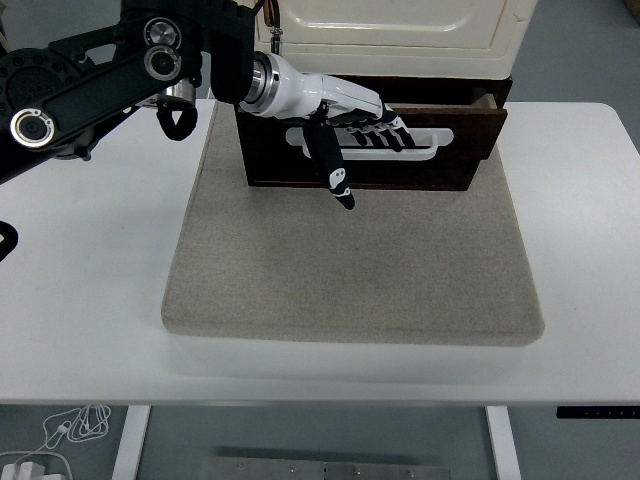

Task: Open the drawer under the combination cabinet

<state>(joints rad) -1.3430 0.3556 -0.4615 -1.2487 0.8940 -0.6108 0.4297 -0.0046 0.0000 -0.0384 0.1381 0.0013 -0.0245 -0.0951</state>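
The left hand (350,125) reaches in from the left, four fingers (385,133) hooked into the white handle (420,150), thumb hanging loose in front. The drawer (440,150) sits on the mat (350,270) under the cabinet (400,25), partly out. Pull straight toward the near edge, fingers kept curled

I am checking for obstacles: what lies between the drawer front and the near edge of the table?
Only the grey mat, in the head view, then bare white table.
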